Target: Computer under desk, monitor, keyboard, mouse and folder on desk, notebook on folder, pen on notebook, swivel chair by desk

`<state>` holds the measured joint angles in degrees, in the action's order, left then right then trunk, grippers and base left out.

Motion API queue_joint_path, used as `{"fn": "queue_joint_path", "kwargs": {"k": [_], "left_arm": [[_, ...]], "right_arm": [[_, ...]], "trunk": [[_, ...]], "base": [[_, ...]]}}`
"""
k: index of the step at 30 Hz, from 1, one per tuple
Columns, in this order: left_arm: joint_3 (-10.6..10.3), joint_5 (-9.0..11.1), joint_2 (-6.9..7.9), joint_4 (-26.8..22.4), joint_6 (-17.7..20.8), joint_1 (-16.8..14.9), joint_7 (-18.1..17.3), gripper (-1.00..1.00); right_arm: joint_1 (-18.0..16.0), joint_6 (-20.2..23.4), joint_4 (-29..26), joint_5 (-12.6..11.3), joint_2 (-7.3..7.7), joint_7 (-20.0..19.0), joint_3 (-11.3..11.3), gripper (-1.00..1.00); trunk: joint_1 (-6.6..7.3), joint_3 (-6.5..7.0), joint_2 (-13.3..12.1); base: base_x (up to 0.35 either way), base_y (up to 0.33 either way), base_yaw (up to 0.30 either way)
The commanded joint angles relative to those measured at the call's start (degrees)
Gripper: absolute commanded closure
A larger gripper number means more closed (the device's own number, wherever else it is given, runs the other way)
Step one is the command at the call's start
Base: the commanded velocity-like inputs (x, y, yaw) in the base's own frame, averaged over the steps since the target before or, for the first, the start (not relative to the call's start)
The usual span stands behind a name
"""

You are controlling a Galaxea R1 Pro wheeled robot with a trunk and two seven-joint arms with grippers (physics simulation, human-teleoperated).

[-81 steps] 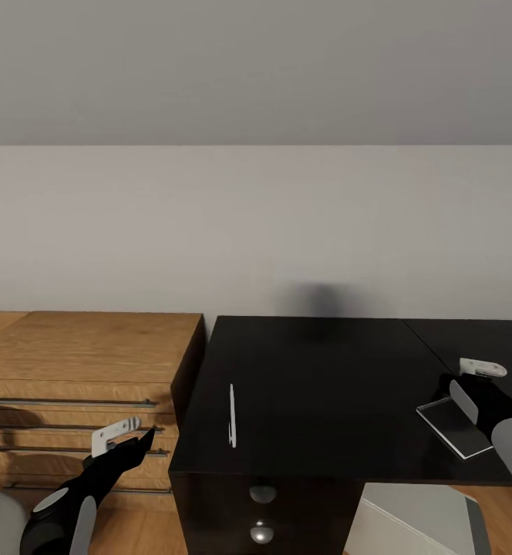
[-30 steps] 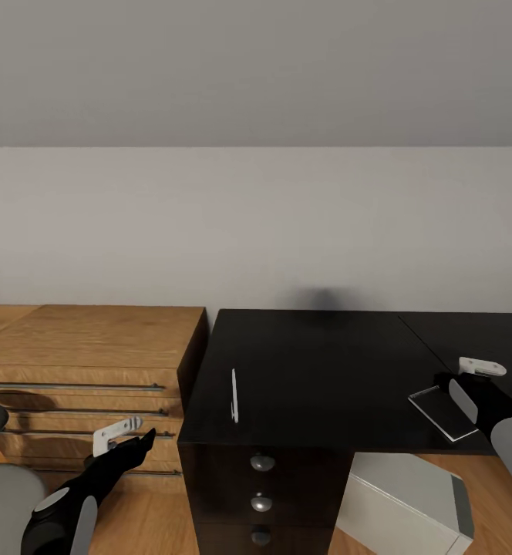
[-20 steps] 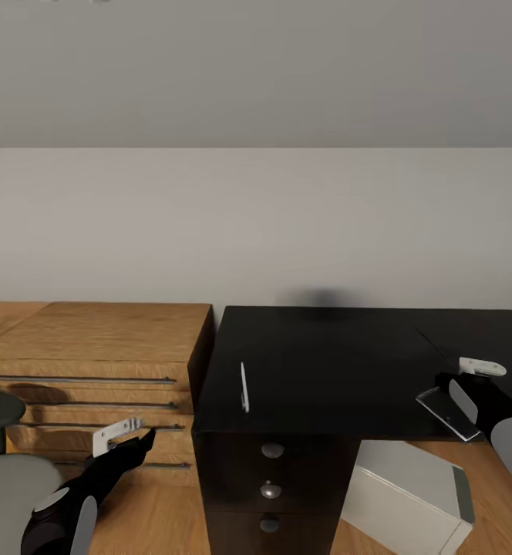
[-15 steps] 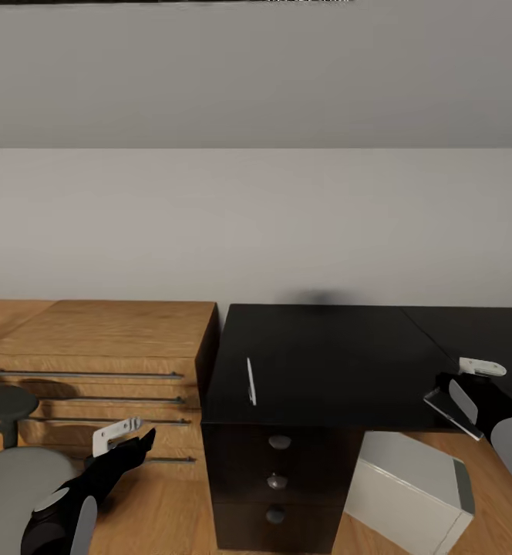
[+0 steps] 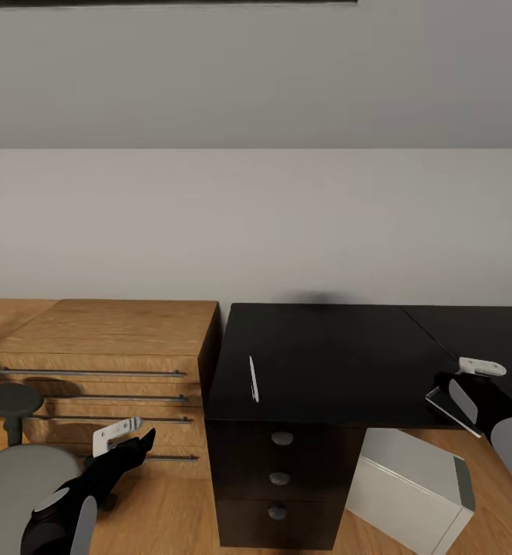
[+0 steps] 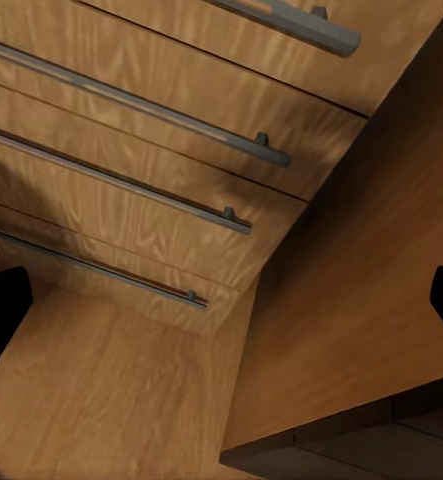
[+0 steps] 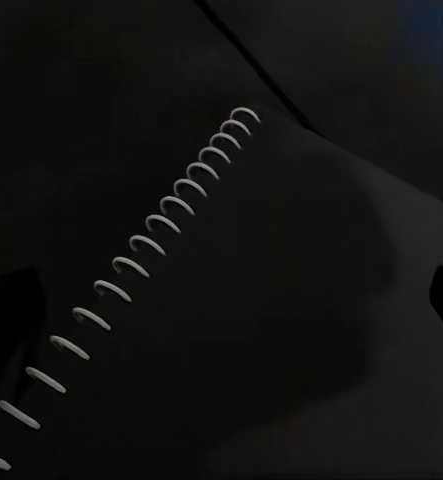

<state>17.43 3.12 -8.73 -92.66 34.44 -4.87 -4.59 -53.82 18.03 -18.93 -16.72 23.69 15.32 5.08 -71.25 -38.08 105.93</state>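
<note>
The black desk [image 5: 325, 347] stands ahead with the thin pale pen [image 5: 252, 378] lying near its left front. My right gripper [image 5: 443, 383] is at the desk's front right edge, open at a corner of the spiral-bound notebook [image 5: 447, 407], which tilts and overhangs the edge. The right wrist view shows the notebook's dark cover [image 7: 311, 330] and white rings close up. The light-grey computer [image 5: 410, 486] sits on the floor under the desk's right part. The swivel chair [image 5: 9, 478] is at lower left. My left gripper [image 5: 144, 441] hangs open beside it. Monitor, keyboard, mouse and folder are out of view.
A light wooden dresser [image 5: 102, 331] with long bar handles stands against the desk's left side, and the left wrist view looks at its drawers [image 6: 131, 130]. Black round-knobbed desk drawers [image 5: 279, 478] face me. Wooden floor [image 5: 171, 524] lies between chair and desk.
The whole view has shifted: the camera has drawn back from the desk, revealing more drawers, computer and chair. The notebook stayed with my right gripper, sliding toward the desk's edge and tilting.
</note>
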Motion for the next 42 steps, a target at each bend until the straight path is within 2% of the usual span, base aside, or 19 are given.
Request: {"fn": "queue_joint_path", "kwargs": {"k": [1, 11, 20, 38, 42], "left_arm": [[0.16, 0.31, -0.06, -0.07, 0.36, -0.06, -0.25, -1.0], [0.15, 0.31, -0.06, -0.07, 0.36, -0.05, -0.17, -1.0], [0.15, 0.31, -0.06, -0.07, 0.4, -0.05, -0.16, -1.0], [0.15, 0.31, -0.06, -0.07, 0.45, -0.05, -0.08, -1.0], [0.15, 0.31, -0.06, -0.07, 0.45, -0.05, -0.03, -1.0]], "right_arm": [[0.03, 0.6, 3.66, -1.12, 0.04, 0.15, 0.5, -1.0], [0.03, 0.6, 3.65, -1.12, -0.02, 0.15, 0.54, -1.0], [0.03, 0.6, 3.64, -1.12, -0.05, 0.15, 0.51, -1.0], [0.03, 0.34, 3.43, -1.05, -0.08, 0.15, 0.61, -1.0], [0.03, 0.08, 3.21, -1.04, -0.14, 0.15, 0.67, -1.0]], "trunk": [[0.0, -0.07, 0.02], [0.0, -0.07, 0.02], [0.0, -0.07, 0.02], [0.0, -0.07, 0.02], [0.88, 0.65, -1.58]], "base": [[-0.001, 0.001, 0.0], [-0.01, 0.0, 0.0], [-0.199, 0.0, 0.0], [-0.008, 0.0, 0.0], [0.0, 0.0, 0.0]]}}
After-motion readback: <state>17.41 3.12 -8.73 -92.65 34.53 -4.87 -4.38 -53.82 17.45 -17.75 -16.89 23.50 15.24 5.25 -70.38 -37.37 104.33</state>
